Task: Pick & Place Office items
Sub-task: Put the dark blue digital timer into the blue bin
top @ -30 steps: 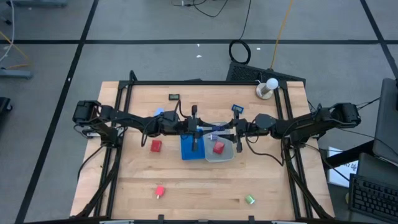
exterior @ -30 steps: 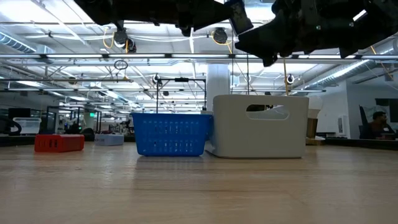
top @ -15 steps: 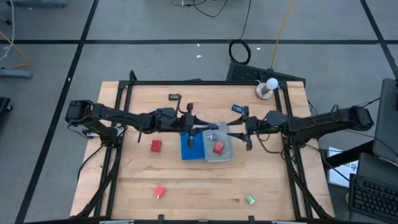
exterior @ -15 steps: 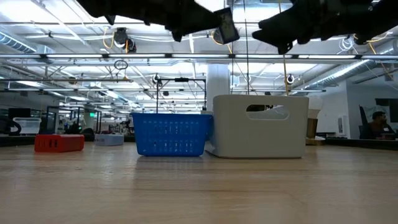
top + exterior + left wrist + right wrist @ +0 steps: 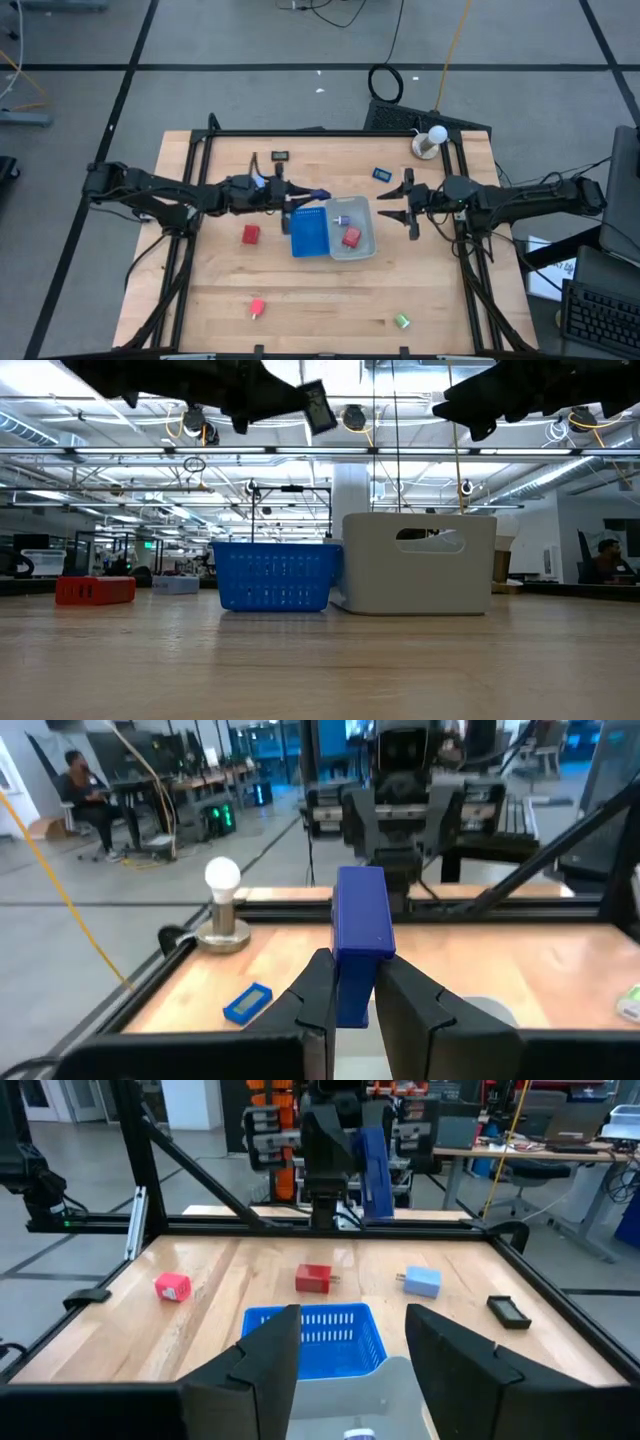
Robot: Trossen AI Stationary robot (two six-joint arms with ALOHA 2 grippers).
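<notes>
My left gripper (image 5: 303, 196) hangs level above the far left corner of the blue ribbed tray (image 5: 310, 234), shut on a dark blue flat rectangle (image 5: 360, 935). My right gripper (image 5: 390, 208) stands open and level, just right of the clear tray (image 5: 366, 247), with nothing between its fingers (image 5: 268, 1362). Inside the clear tray lie a red block (image 5: 351, 238) and a small pale piece (image 5: 343, 218). Loose on the table lie a red block (image 5: 250, 234), a red piece (image 5: 257, 308), a green piece (image 5: 401, 321), a blue rectangle (image 5: 382, 174) and a black rectangle (image 5: 280, 155). My left gripper pinches the dark blue rectangle's two flat faces near its lower near end (image 5: 352, 1005) between its two fingers. The fingers come level from the table's left. The rectangle stands on edge, sticks out past the fingertips (image 5: 318, 975) and is lifted clear of the tray and the table.
A light bulb on a round base (image 5: 430, 141) stands at the far right corner. A black frame rail (image 5: 330, 133) runs round the table's edge. The two trays stand side by side at the table's middle; a pale blue block (image 5: 423, 1282) lies by the left arm.
My left gripper has drawn back toward the table's left edge with the blue rectangle, from over the trays to the blue tray's far left corner, rolling a little. My right gripper has pulled back from over the clear tray toward the right edge and risen slightly.
</notes>
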